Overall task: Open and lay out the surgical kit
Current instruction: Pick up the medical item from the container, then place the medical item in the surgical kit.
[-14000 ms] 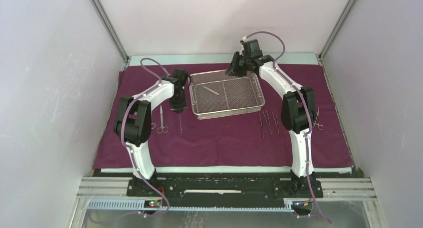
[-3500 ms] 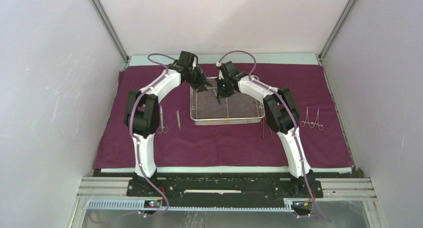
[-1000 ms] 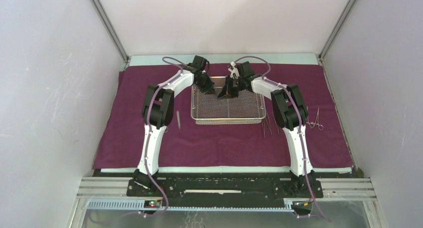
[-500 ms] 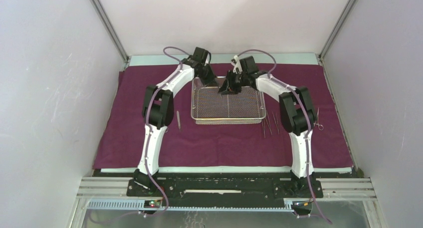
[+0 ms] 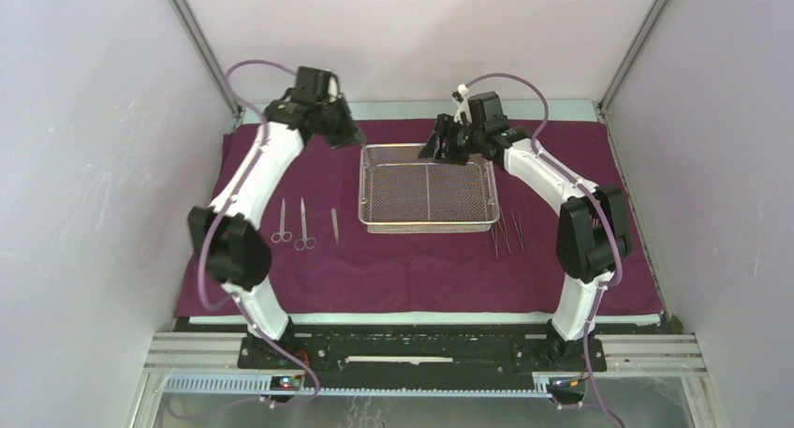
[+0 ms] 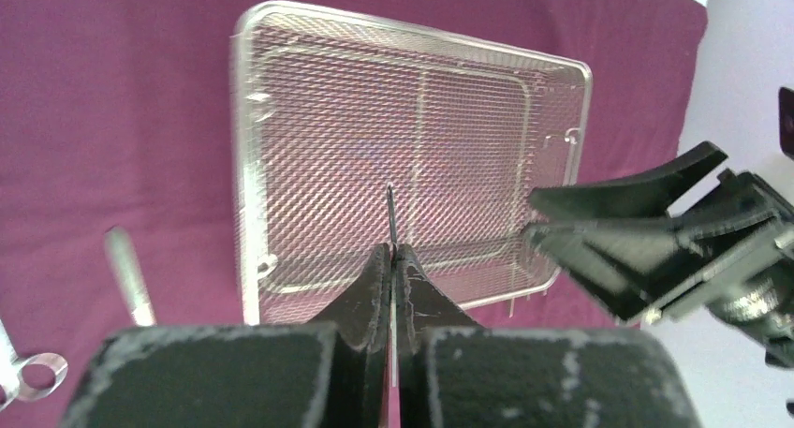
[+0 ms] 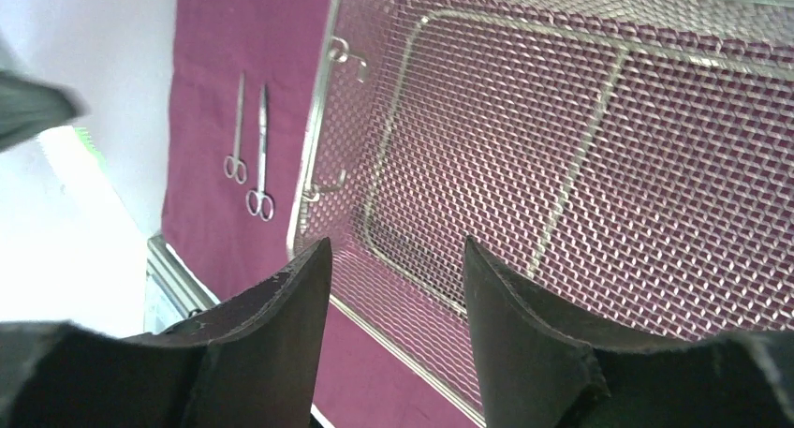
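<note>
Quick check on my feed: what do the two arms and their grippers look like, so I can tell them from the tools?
The left arm and right arm have white shells with black joints, and a purple cable loops along each. The left gripper and right gripper are black, each with two wedge-shaped fingers. The left one's edges look scuffed grey.

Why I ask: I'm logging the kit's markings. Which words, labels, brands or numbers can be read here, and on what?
None: no readable text in any view.
The wire-mesh tray, maroon cloth, left arm and right arm show no words, numbers or brand marks.
Any engraving on the scissors is too small to tell.
</note>
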You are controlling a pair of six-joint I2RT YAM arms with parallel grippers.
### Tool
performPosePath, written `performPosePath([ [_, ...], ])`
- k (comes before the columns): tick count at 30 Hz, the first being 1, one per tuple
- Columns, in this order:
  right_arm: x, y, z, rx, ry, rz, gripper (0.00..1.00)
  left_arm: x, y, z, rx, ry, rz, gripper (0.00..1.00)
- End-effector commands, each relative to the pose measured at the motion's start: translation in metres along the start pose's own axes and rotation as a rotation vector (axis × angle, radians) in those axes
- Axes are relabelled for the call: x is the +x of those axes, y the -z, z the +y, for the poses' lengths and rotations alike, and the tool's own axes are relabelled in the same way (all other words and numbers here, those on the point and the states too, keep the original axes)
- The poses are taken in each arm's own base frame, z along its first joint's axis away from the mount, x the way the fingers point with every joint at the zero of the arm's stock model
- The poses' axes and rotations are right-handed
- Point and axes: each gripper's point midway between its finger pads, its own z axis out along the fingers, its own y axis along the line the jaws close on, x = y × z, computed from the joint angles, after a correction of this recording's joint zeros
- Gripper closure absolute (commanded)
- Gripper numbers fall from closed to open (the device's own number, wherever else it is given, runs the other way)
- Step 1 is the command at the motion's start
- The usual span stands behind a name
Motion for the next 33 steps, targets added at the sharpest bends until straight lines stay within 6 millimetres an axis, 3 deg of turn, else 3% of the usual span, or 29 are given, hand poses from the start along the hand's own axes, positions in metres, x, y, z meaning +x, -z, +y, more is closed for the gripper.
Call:
performPosePath([
  [1,-0.002,0.021,-0.011,0.089,0.031,-0.036,0.37,0.011,0.052,0.057,-0.122,-0.013,-0.034,1.00],
  [3,-0.003,0.028,-0.015,0.128,0.040,-0.054,0.35,0.022,0.063,0.077,-0.170,-0.008,-0.034,1.00],
  [6,-0.004,0.037,-0.016,0.154,0.050,-0.076,0.24,0.039,0.071,0.107,-0.247,-0.011,-0.007,1.00],
  [13,-0.005,0.053,-0.009,0.171,0.078,-0.111,0.23,0.080,0.036,0.144,-0.318,0.006,0.135,1.00],
  [24,-0.003,0.069,0.001,0.167,0.099,-0.133,0.22,0.104,-0.028,0.170,-0.377,-0.035,0.301,0.96],
  [33,0.004,0.067,0.007,0.155,0.107,-0.120,0.22,0.112,-0.054,0.179,-0.417,-0.064,0.338,0.90],
])
